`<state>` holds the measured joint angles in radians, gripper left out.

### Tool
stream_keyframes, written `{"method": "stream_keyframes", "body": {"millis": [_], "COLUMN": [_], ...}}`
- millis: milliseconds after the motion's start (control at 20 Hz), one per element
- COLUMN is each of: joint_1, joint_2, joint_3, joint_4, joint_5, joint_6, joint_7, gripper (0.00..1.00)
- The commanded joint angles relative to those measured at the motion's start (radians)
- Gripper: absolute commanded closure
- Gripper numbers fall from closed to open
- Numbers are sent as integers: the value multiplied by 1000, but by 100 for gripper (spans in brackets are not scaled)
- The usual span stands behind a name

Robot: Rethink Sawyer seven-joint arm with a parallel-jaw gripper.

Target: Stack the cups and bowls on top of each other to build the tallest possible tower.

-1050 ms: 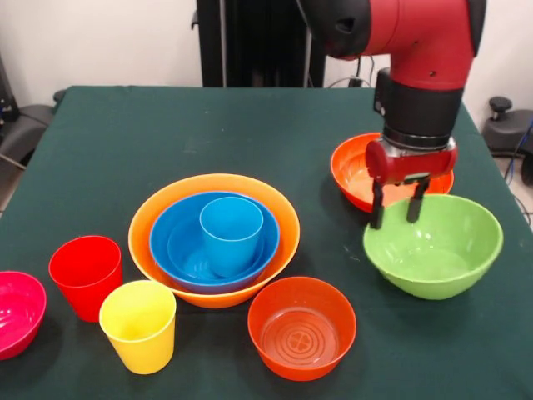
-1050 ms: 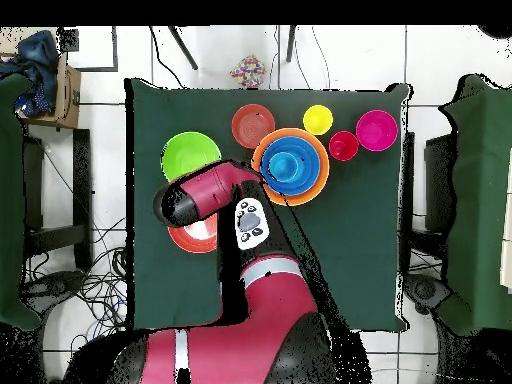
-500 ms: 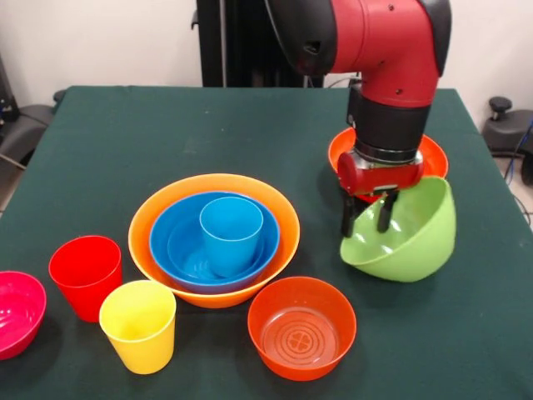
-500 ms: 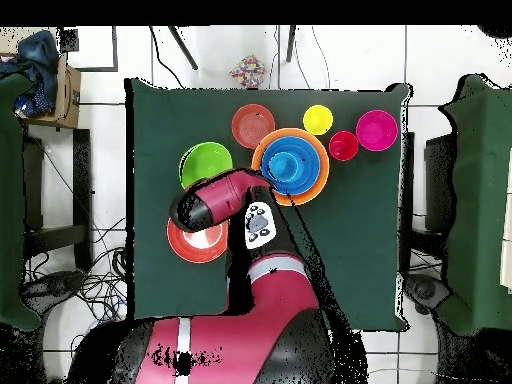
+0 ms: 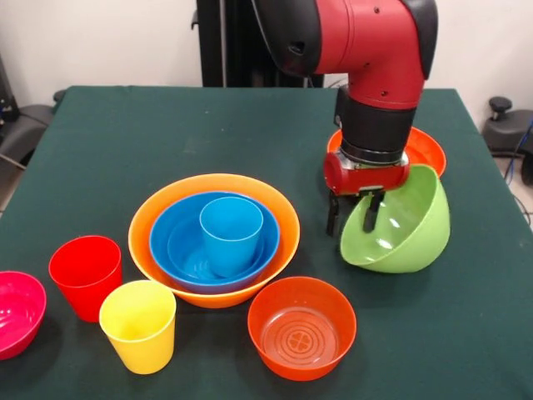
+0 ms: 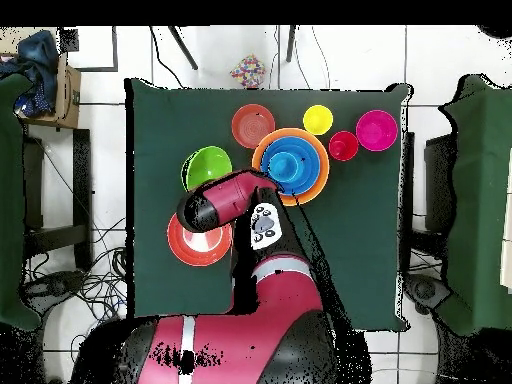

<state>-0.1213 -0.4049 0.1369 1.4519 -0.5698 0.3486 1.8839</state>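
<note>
Lime green plastic is what you have between your fingers: the gripper (image 5: 350, 215) is open astride the near-left rim of the lime green bowl (image 5: 401, 229), one finger outside the wall and one inside, and the bowl leans tipped with its mouth turned toward the tower (image 5: 214, 237) and its lower wall at or just above the cloth; I cannot tell which. To do this step well, grip the bowl and raise it clear of the table (image 5: 150, 133) before you travel, since a rim pinch on glossy plastic looks likely to let the bowl swing or slip. Carry it across level with the large pale orange bowl (image 5: 158, 215), which already holds the blue bowl (image 5: 171, 229) and the light blue cup (image 5: 231, 233); the green one seems too wide to nest inside the blue, so judge where it can sit before you let go. Your arm comes down from above with the wrist near vertical, standing between the far red-orange bowl (image 5: 425, 148) and the tower. From overhead the arm's head (image 6: 215, 205) covers the gripper beside the green bowl.
</note>
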Motion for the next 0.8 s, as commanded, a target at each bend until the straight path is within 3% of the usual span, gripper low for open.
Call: {"method": "stream_keyframes", "body": {"millis": [50, 500, 800], "joint_1": [-39, -85, -61], "joint_2": [-43, -92, -44], "joint_3": [96, 154, 134], "joint_4": [38, 72, 23], "joint_5": [2, 31, 13], "joint_6": [60, 105, 94], "joint_7": [-56, -83, -59], "gripper": [0, 0, 0]}}
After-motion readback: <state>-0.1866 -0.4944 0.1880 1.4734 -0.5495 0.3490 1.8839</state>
